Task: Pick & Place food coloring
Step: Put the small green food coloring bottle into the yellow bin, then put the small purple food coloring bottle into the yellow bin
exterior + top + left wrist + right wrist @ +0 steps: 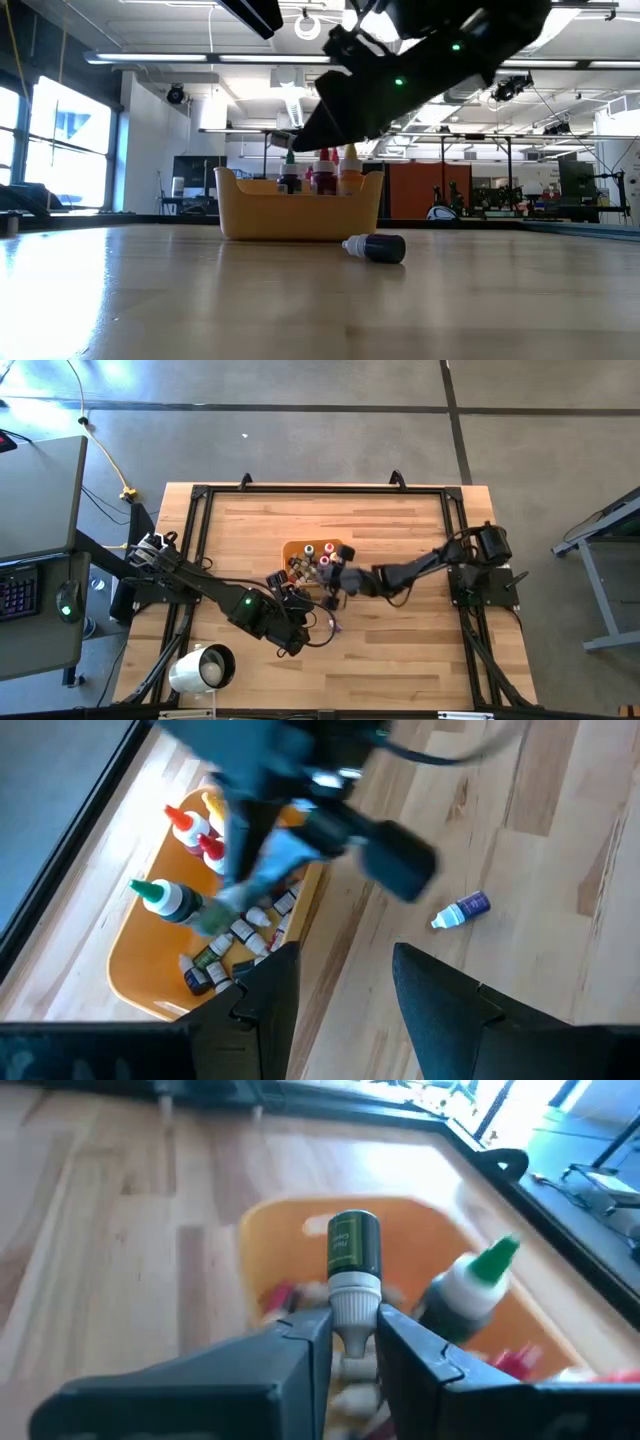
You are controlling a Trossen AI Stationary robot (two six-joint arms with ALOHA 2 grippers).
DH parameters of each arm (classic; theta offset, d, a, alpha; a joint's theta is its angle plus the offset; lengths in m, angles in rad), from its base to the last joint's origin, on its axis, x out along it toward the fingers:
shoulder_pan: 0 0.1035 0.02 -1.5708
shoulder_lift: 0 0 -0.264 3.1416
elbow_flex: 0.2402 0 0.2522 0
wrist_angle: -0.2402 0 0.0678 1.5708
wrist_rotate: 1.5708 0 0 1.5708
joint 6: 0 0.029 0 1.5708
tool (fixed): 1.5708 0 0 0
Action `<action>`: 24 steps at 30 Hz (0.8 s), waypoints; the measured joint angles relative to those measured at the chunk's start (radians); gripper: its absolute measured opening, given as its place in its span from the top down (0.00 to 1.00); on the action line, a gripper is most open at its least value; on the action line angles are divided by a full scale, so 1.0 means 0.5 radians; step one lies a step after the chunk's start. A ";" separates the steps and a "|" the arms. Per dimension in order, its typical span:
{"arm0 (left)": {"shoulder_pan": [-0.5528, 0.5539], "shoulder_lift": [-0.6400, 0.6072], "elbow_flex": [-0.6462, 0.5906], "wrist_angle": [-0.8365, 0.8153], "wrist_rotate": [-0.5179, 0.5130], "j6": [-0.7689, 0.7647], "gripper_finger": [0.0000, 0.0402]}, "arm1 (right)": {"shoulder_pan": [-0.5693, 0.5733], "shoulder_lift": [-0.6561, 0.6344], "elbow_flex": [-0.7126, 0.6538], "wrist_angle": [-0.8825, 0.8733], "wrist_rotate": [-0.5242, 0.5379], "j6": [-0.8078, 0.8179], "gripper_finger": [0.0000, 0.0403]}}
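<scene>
The square orange tray (291, 549) stands mid-table with several food coloring bottles in it, among them a green-capped one (470, 1285) and red-capped ones (200, 835). My right gripper (352, 1330) hangs over the tray, shut on a small dark bottle with a green label (354, 1250). One dark purple bottle (462, 910) lies on its side on the wood near the tray (375, 247). My left gripper (345, 990) waits open above the table, nearer the front edge (300, 640), with nothing between its fingers. My right gripper pinches the bottle by its pale cap (352, 1295) between the two fingers (305, 1335). It comes in from the table's right side, slanting a little downward. The bottle's body sticks out beyond the fingertips, lifted clear above the tray.
A white cylinder (200, 668) lies near the table's front left corner. A dark metal frame (300, 490) runs round the table's top. Bare wood lies right of and in front of the tray.
</scene>
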 joint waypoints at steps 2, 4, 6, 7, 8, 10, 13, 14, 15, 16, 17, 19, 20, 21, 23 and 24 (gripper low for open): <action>0.000 0.000 0.000 -0.002 -0.001 0.000 0.61 | -0.077 -0.001 0.037 -0.017 -0.135 0.005 0.83; 0.000 0.000 0.000 -0.002 0.004 0.000 0.60 | -0.135 0.000 0.065 -0.086 -0.309 0.041 0.83; 0.000 0.000 0.000 -0.002 0.005 0.000 0.60 | -0.164 0.000 0.092 -0.174 -0.438 0.106 0.83; 0.000 0.000 0.000 -0.002 0.005 0.000 0.60 | -0.166 -0.001 0.099 -0.215 -0.464 0.124 0.82; 0.000 0.000 0.000 -0.002 0.005 0.000 0.60 | -0.166 0.000 0.101 -0.249 -0.467 0.128 0.80; 0.000 0.000 0.000 -0.002 0.005 0.001 0.60 | -0.155 0.000 0.101 -0.270 -0.441 0.119 0.77; 0.000 0.000 0.000 -0.002 0.005 0.000 0.60 | -0.131 -0.001 0.102 -0.268 -0.400 0.101 0.71; 0.000 0.000 0.000 -0.002 0.005 0.000 0.60 | -0.123 -0.001 0.102 -0.267 -0.389 0.089 0.70; 0.000 0.000 0.000 -0.002 0.005 0.000 0.61 | -0.113 -0.001 0.102 -0.265 -0.377 0.066 0.68; 0.000 0.000 0.000 -0.002 0.005 0.000 0.61 | -0.101 -0.001 0.102 -0.264 -0.376 0.040 0.67; 0.000 0.000 0.000 -0.002 0.005 0.000 0.61 | -0.084 -0.001 0.102 -0.264 -0.383 0.014 0.66; 0.000 0.000 0.000 -0.002 0.005 0.000 0.61 | -0.039 -0.013 0.102 -0.268 -0.462 0.017 0.65; 0.000 0.000 0.000 -0.002 0.005 0.000 0.60 | -0.007 -0.019 0.103 -0.264 -0.515 0.036 0.65; 0.000 0.000 0.000 -0.002 0.006 0.000 0.60 | 0.030 -0.027 0.104 -0.264 -0.565 0.066 0.65; 0.000 0.000 0.000 -0.003 0.006 0.000 0.61 | 0.121 -0.033 0.106 -0.296 -0.606 0.100 0.65; 0.000 0.000 0.000 -0.002 0.006 0.000 0.61 | 0.169 -0.033 0.116 -0.346 -0.604 0.108 0.65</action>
